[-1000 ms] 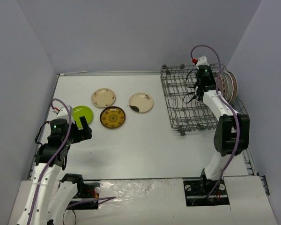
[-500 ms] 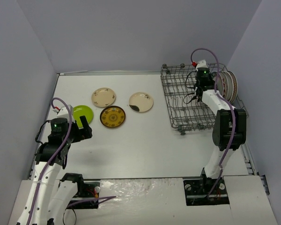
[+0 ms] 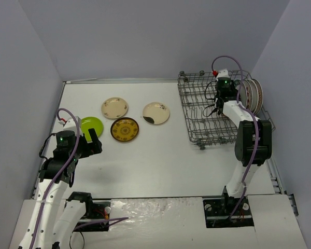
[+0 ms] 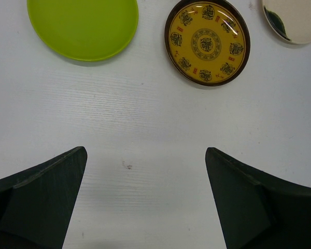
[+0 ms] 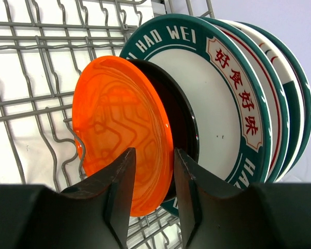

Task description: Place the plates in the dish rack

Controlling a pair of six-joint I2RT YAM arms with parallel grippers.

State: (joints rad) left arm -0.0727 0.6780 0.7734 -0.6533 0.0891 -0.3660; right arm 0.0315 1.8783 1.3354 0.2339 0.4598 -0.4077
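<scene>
The grey wire dish rack (image 3: 197,111) stands at the right. Several white plates with green and red rims (image 5: 223,104) stand upright in it, with a black plate (image 5: 184,124) in front of them. My right gripper (image 5: 154,151) is opening around the lower rim of an orange plate (image 5: 119,124), which stands upright against the black plate; the gripper also shows in the top view (image 3: 216,104). My left gripper (image 4: 145,150) is open and empty above bare table, near a lime-green plate (image 4: 83,26) and a brown plate with a yellow pattern (image 4: 207,41).
Two cream plates lie flat further back, one with small brown motifs around its rim and one with a dark mark (image 3: 156,113). Grey walls close the table on the left, back and right. The rack's wire tines (image 5: 31,67) stand to the left of the orange plate.
My right gripper has moved down with the orange plate. The left arm has not moved.
</scene>
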